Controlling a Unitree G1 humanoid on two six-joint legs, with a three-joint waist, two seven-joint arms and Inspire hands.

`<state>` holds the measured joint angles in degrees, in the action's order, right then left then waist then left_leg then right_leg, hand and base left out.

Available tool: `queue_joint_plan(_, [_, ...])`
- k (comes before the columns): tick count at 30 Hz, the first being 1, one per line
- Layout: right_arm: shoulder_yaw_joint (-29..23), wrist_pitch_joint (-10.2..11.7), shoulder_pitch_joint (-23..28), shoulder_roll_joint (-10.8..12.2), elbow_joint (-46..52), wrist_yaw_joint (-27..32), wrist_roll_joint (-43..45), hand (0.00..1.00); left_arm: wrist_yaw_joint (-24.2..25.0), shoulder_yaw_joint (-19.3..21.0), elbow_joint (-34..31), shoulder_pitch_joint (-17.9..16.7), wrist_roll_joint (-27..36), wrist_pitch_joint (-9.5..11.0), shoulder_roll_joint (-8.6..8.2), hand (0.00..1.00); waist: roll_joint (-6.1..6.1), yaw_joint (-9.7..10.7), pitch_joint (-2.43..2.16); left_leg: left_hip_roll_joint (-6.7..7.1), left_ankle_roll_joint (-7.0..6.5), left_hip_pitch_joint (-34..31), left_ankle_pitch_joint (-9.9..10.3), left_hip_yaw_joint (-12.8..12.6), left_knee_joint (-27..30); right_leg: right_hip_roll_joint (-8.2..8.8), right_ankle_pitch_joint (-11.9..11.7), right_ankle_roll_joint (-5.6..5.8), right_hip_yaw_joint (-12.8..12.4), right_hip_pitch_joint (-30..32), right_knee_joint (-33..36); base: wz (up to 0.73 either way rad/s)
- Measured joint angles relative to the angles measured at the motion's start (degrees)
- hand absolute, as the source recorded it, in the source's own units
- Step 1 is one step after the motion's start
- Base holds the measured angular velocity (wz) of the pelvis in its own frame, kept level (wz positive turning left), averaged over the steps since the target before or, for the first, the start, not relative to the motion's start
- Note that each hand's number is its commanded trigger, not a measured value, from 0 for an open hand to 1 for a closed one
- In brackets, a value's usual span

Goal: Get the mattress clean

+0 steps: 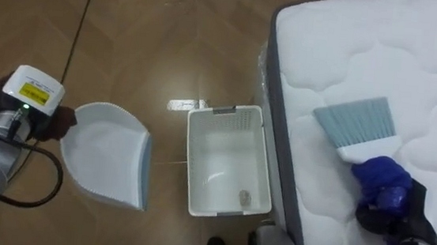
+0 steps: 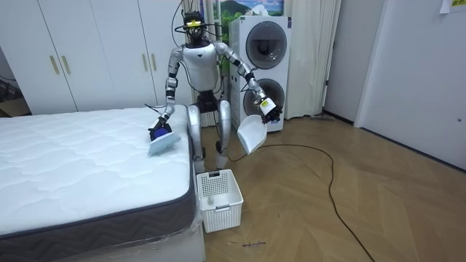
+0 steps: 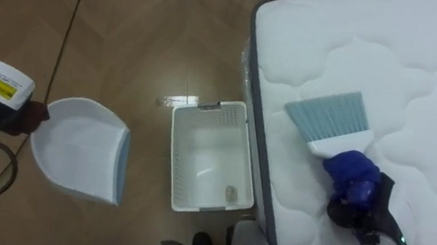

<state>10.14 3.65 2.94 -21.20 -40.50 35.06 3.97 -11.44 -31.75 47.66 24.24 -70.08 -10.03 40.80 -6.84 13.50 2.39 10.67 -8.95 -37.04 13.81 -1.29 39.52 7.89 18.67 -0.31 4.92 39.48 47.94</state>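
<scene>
1. In the room view you see the robot standing upright on the wooden floor (image 2: pixel 349 211) at the corner of the bed, with a stacked white washer and dryer (image 2: pixel 263 65) and white wardrobe doors (image 2: pixel 95 51) behind it. The eye views do not take in these furnishings.
2. The eye views give you the interior of the white perforated plastic basket (image 1: pixel 191 168), which stands on the floor just beside the mattress edge. One small pale object (image 1: pixel 244 196) lies at its bottom. A small shiny scrap (image 1: pixel 187 104) lies on the floor near the basket's far rim. The room view shows the pale object too.
3. Right hand (image 1: pixel 400 219): you find its fingers curled round the handle of the hand brush with light blue bristles (image 1: pixel 357 120). The brush lies on the white quilted mattress (image 1: pixel 383 50), near the edge, bristles pointing away from the robot.
4. Left hand (image 1: pixel 53 121): it is closed on the handle of the white plastic dustpan (image 1: pixel 108 156), though a white box on the wrist hides much of the grip. The dustpan is held out over the floor, apart from the basket and well off the mattress.
</scene>
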Motion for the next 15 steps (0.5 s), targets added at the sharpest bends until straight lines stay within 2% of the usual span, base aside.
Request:
queue_joint_plan(4, [0.54,0.13,0.28,-0.21,-0.28,1.01,-4.08,0.0,-5.74,0.21,0.82,-0.05,4.4,0.21,-0.75,1.0,0.19,-1.17,0.07,-0.06,0.15,1.03,0.27,-0.12,0.07,-0.13,0.06,-0.11,-0.2,-1.08,-0.01,-0.02])
queue_joint_plan(7, [1.1,0.8,0.57,-0.22,-1.5,1.05,-5.77,0.0,-9.75,1.18,0.84,-0.14,7.67,2.41,-1.79,1.0,0.68,-3.01,0.14,-1.17,0.33,2.23,0.77,-0.61,0.09,-1.45,-0.22,-0.26,-0.71,-2.46,-1.36,-0.17])
queue_joint_plan(9, [1.33,0.77,0.85,-0.13,-1.55,0.88,-5.82,0.0,-12.56,3.01,0.79,-0.94,8.33,3.37,-2.15,1.0,1.46,-3.59,-0.08,-1.51,0.27,3.01,0.96,-1.23,-0.17,-1.96,-0.35,-0.1,-1.56,-2.58,-1.57,-0.33])
queue_joint_plan(10, [1.56,0.66,0.93,-0.15,-1.56,0.6,-5.77,0.0,-14.42,4.98,0.68,-2.06,9.37,3.73,-2.78,1.0,1.81,-5.15,-0.09,-2.41,0.25,3.73,1.37,-2.27,-0.19,-3.29,-0.92,-0.25,-3.03,-2.93,-2.32,-0.71])
queue_joint_plan(11, [1.75,0.48,0.84,-0.07,-1.79,0.34,-5.72,0.0,-15.97,7.92,0.73,-3.72,10.08,3.77,-4.47,1.0,1.84,-6.31,-0.11,-3.4,0.24,4.91,1.91,-3.08,-0.45,-4.55,-1.46,-0.3,-3.97,-4.17,-3.55,-0.72])
queue_joint_plan(12, [2.16,0.44,0.71,-0.01,-1.98,0.3,-5.84,0.0,-16.96,9.12,0.72,-4.6,10.47,3.82,-5.25,1.0,1.88,-6.53,-0.09,-3.65,0.25,5.64,2.1,-3.25,-0.73,-4.93,-1.59,-0.26,-4.25,-4.87,-4.08,-0.55])
queue_joint_plan(13, [2.82,0.1,0.95,0.3,-2.15,-0.21,-6.32,0.0,-18.7,10.73,0.42,-6.54,11.58,3.85,-6.56,1.0,2.41,-6.85,-0.17,-4.07,0.3,7.38,2.3,-3.87,-1.75,-5.47,-1.79,-0.22,-5.02,-6.33,-5.1,-0.39])
queue_joint_plan(15, [3.67,-0.05,1.19,0.53,-2.51,-1.24,-6.31,0.0,-20.65,12.33,-2.33,-10.21,12.27,4.64,-7.86,1.0,3.19,-7.69,-0.33,-5.27,0.23,9.09,2.62,-5.08,-3.15,-6.67,-2.65,-0.32,-5.99,-7.96,-7.43,-0.4])
